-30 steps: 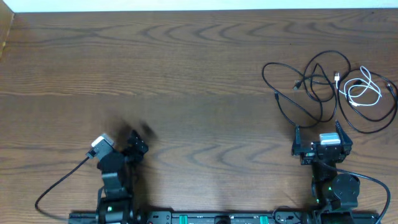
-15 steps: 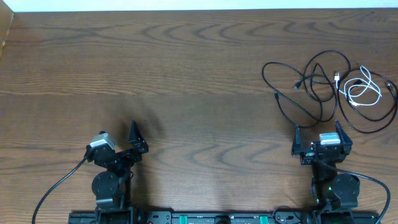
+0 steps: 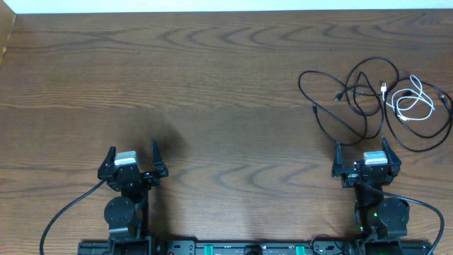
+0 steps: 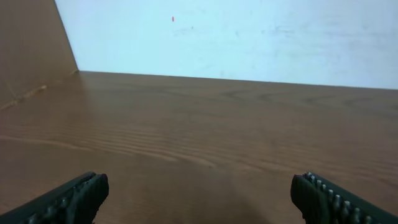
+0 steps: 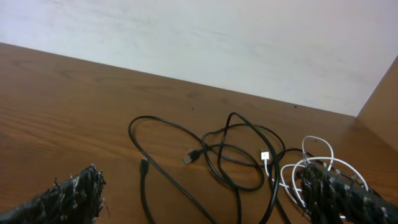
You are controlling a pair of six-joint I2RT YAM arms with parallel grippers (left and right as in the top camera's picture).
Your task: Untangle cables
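A tangle of thin black cables (image 3: 357, 99) lies at the far right of the table, looped over a shorter coiled white cable (image 3: 413, 105). In the right wrist view the black cables (image 5: 230, 155) and the white cable (image 5: 311, 174) lie just ahead of the fingers. My right gripper (image 3: 362, 157) (image 5: 205, 196) is open and empty, just in front of the tangle. My left gripper (image 3: 132, 157) (image 4: 199, 196) is open and empty at the front left, far from the cables, over bare wood.
The wooden table (image 3: 212, 85) ends at a pale wall along the back. A brown side panel (image 4: 31, 50) stands at the far left. A thicker black robot cable (image 3: 67, 212) trails from the left arm's wrist.
The left arm has swung its wrist straight, so both fingers now face the back of the table. The right arm and the cables have not moved.
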